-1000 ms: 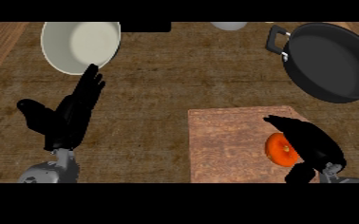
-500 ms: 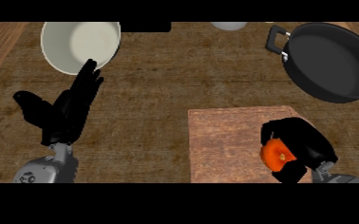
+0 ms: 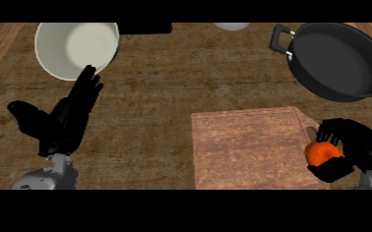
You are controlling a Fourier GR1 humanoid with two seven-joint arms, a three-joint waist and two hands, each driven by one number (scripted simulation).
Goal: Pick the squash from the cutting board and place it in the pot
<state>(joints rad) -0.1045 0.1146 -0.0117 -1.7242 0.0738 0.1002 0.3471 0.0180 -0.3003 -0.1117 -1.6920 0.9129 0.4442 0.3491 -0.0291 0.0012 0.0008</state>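
The orange squash [image 3: 320, 152] is at the right edge of the reddish-brown cutting board [image 3: 247, 147], at the lower right. My right hand [image 3: 347, 145] is curled round it, fingers above and thumb below, hiding much of it. The black pot [image 3: 334, 59] with a side handle stands at the upper right, beyond the board. My left hand [image 3: 69, 115] rests open at the left, fingers pointing up, apart from everything.
A white bowl [image 3: 76, 46] lies at the upper left, just past the left fingertips. A dark object [image 3: 145, 28] and a pale round thing [image 3: 231, 26] sit at the far edge. Wood-grain counter [image 3: 167, 88] spreads between them.
My right hand has closed round the squash and shifted with it toward the board's right edge. The left hand has stayed nearly still.
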